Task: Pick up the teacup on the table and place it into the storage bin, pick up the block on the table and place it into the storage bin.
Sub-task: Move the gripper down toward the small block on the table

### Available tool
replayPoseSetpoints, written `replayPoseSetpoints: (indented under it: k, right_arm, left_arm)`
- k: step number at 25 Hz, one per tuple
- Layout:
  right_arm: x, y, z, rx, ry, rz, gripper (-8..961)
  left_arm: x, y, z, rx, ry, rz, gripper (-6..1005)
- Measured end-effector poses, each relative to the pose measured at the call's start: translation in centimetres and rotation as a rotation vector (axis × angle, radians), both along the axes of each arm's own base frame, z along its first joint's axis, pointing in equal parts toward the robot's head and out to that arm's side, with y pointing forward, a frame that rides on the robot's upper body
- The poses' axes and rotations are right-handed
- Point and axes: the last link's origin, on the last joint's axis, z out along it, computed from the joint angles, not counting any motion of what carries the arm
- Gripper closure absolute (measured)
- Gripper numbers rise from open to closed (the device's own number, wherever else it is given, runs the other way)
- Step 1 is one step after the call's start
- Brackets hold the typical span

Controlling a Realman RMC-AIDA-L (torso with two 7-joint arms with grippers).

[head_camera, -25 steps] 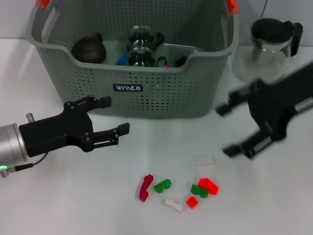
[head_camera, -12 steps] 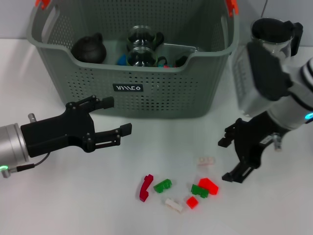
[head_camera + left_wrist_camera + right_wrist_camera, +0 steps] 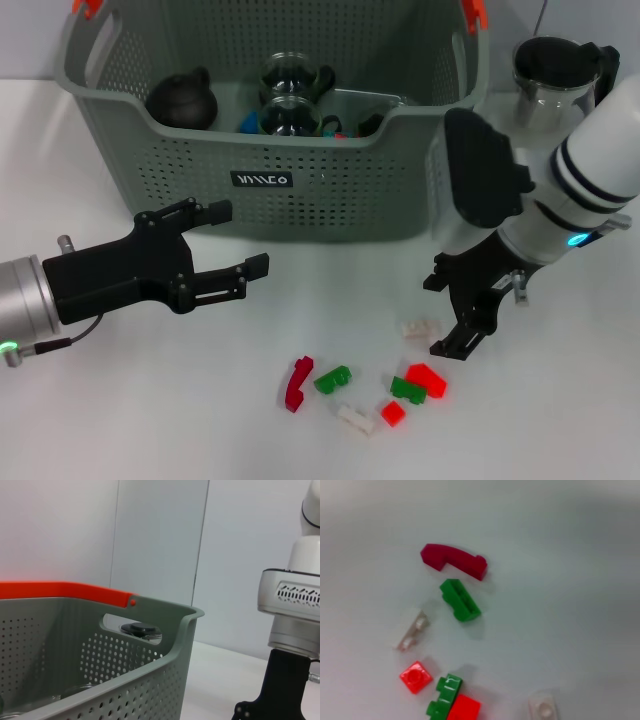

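Several small blocks lie on the white table in front of me: a dark red one, a green one, a white one, a small red one, a green-and-red pair and a white one. My right gripper hangs open just right of that last white block. The storage bin stands at the back, holding two glass cups and a dark teapot. My left gripper is open near the bin's front wall. No teacup shows on the table.
A glass teapot with a black lid stands right of the bin, behind my right arm. Orange clips sit on the bin's handles. The right arm also shows past the bin's corner in the left wrist view.
My right arm has swung left and down from beside the teapot, bringing its open gripper next to the white block. The left arm has stayed put.
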Motion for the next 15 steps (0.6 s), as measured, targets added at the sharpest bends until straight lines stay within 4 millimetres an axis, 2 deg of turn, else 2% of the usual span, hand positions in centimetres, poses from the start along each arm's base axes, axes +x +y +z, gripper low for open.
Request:
replayPoseSetpoints:
  k: [7,15]
  right_arm:
    - [0.1,0.2,-1.2,0.027,-0.018,0.012,59]
    - [0.1,0.0,-1.7,0.017,-0.011,0.014,323]
  left_arm:
    - [0.0,0.0,0.0,0.0,0.001,0.002,138]
    - [-0.1,0.0,0.0,0.001,0.002,0.005,138]
